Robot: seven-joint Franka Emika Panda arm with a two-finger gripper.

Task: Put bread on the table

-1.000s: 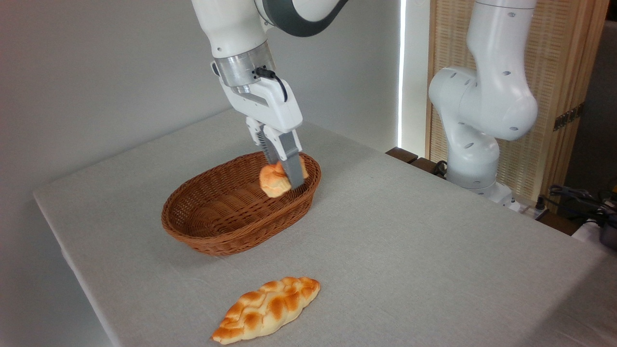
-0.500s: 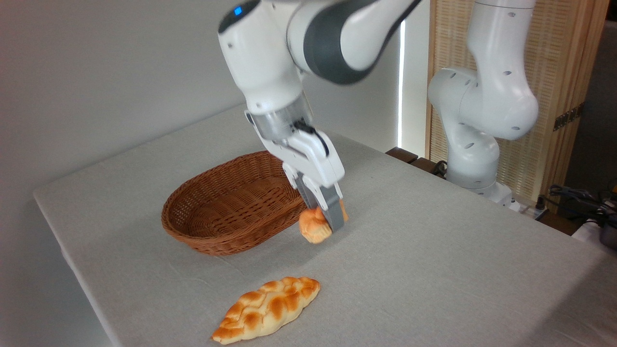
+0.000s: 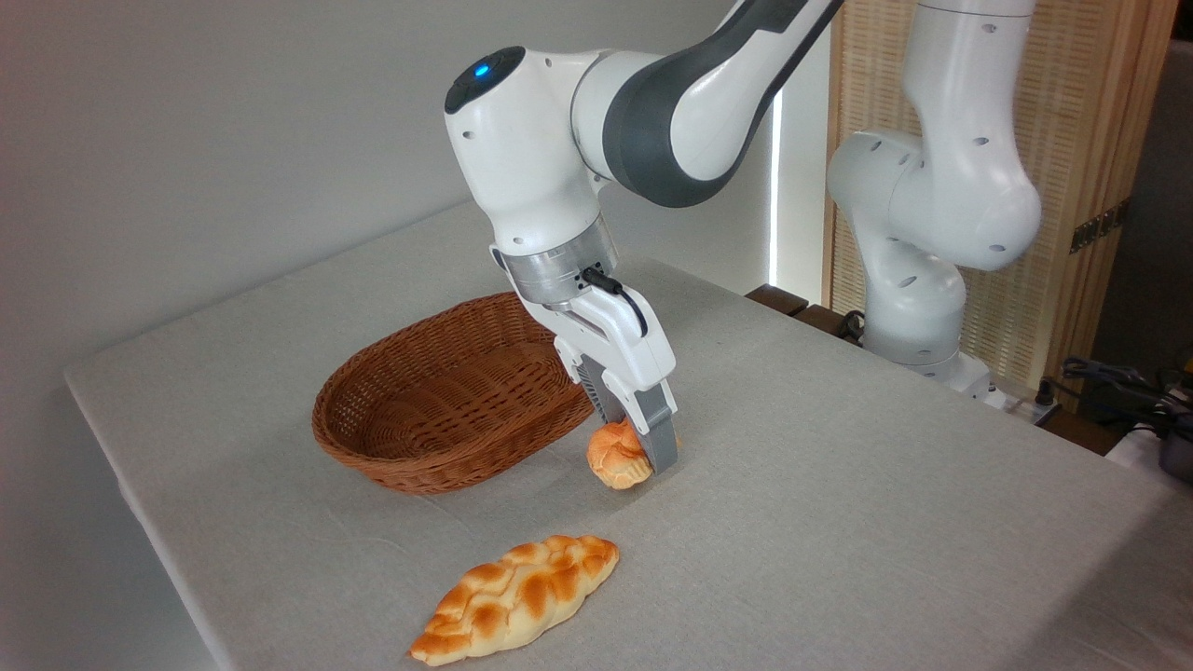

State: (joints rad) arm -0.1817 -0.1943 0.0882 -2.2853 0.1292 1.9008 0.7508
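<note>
The bread [image 3: 615,456], a small round orange-golden bun, is between the grey fingers of my gripper [image 3: 638,454]. It is at or just above the grey cloth of the table [image 3: 839,503], right of the basket's near end; I cannot tell whether it touches. The gripper is opening around the bun and tilts down and to the right. The far finger is mostly hidden behind the bun.
A brown oval wicker basket [image 3: 447,410] stands to the left of the bun with nothing in it. A longer braided loaf [image 3: 517,596] lies near the table's front edge. The arm's white base [image 3: 918,280] rises at the back right.
The gripper carried the bun out of the basket, over its right rim, then down and slightly right to the cloth. The basket and the braided loaf stayed put.
</note>
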